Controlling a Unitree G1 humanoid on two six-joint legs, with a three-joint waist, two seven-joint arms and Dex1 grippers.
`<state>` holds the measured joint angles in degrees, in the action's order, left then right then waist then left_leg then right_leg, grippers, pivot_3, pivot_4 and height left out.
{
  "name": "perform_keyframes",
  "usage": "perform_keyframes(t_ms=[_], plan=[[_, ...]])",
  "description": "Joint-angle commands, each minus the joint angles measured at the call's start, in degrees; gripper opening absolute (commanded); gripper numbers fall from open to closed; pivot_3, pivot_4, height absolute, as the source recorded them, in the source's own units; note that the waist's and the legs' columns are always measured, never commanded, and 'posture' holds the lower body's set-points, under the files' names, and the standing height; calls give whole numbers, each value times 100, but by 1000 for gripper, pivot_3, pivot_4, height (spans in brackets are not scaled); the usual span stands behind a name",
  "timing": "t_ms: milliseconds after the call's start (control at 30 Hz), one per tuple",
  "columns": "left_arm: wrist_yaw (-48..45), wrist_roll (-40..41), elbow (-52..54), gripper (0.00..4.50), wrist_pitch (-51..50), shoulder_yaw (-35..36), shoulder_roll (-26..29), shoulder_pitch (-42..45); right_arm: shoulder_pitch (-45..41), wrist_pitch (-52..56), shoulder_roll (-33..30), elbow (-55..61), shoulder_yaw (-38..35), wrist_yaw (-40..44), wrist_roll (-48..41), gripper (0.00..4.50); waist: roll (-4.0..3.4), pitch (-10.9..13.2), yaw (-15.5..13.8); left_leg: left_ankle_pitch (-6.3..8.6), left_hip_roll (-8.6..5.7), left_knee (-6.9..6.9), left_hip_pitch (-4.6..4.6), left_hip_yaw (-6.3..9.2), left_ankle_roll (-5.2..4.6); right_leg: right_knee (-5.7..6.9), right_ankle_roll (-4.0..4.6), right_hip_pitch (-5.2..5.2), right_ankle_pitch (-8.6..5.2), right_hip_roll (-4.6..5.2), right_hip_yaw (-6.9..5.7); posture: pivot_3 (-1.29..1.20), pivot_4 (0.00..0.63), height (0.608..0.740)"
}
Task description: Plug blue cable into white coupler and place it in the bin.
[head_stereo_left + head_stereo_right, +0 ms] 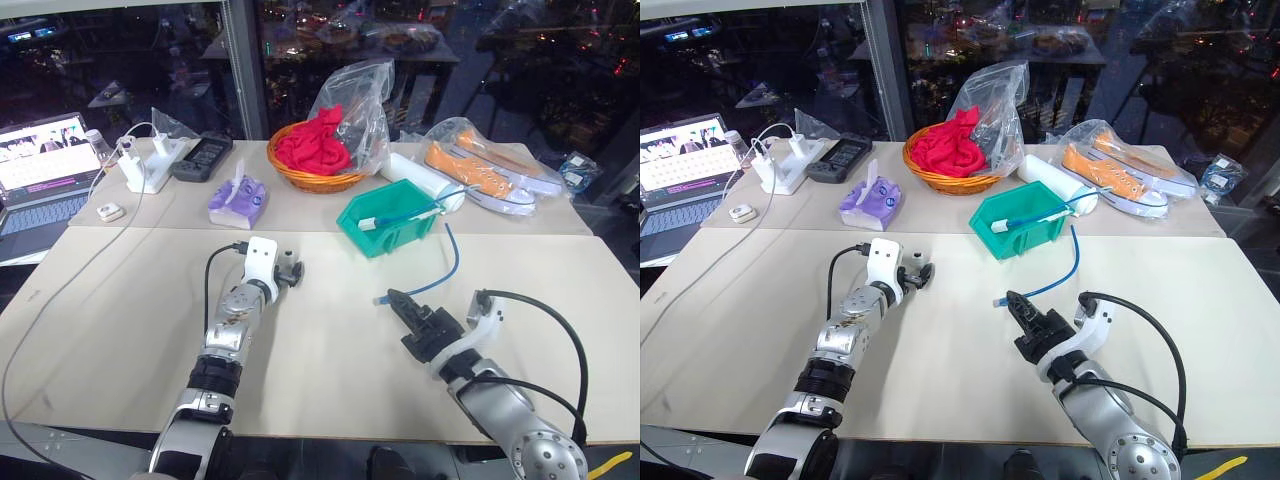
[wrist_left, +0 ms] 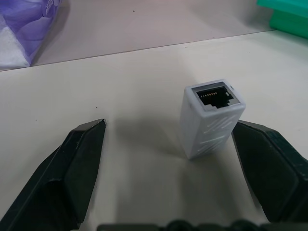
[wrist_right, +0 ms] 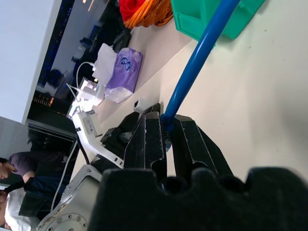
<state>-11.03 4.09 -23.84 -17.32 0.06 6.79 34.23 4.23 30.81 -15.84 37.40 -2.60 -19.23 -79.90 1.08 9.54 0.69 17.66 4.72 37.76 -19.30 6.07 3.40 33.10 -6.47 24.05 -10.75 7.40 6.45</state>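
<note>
Left wrist view: unlabelled white coupler (image 2: 212,118) stands between open left jaws; right jaws grip blue cable (image 3: 199,60).

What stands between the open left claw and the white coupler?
Nothing visible. The white coupler stands upright on the table, socket up, between the fingers of the open left claw, nearer one finger.

Your black-fingered right gripper (image 1: 397,299) grips a bright blue cable (image 1: 448,268). A white coupler (image 2: 211,118) with a dark socket stands on the beige tabletop (image 1: 330,350). The bin (image 1: 385,222) is teal-green.
</note>
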Motion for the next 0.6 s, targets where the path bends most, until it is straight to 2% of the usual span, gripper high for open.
perform_keyframes(t_ms=[33, 100, 200, 500, 600], plan=[[63, -40, -165, 4457, -148, -69, -149, -24, -10, -75, 69, 218, -25, 20, 3, 0, -2, -1, -3, 0, 0, 0, 0, 0, 1, 0, 0, 0, 0, 0, 0, 0, 150, 728], [110, -36, -142, 4457, -173, -74, -208, 23, -9, -69, 94, 214, -27, 25, 5, 0, -2, -1, -8, 0, 0, 0, 0, 0, 1, 0, 0, 0, 0, 0, 0, 0, 150, 728], [136, -17, -149, 3807, -171, -77, -292, 63, -16, -61, 116, 199, -26, 32, 7, 0, -2, -1, -13, -1, 0, 0, -1, 0, 2, -1, -1, 0, 0, 0, 0, 0, 150, 728], [104, 33, -61, 719, -265, -49, -430, 98, -26, -44, 118, 184, -38, 32, 5, 0, -2, -1, -12, -2, 0, 0, -2, 1, 4, -2, -1, 1, 0, 0, 0, 0, 150, 728], [138, 76, 59, 666, -379, -23, -484, 79, -28, -36, 109, 185, -42, 18, -14, 0, -2, -1, -13, -3, 0, 0, -3, 1, 5, -2, -1, 1, 0, 0, 0, 0, 150, 728]])
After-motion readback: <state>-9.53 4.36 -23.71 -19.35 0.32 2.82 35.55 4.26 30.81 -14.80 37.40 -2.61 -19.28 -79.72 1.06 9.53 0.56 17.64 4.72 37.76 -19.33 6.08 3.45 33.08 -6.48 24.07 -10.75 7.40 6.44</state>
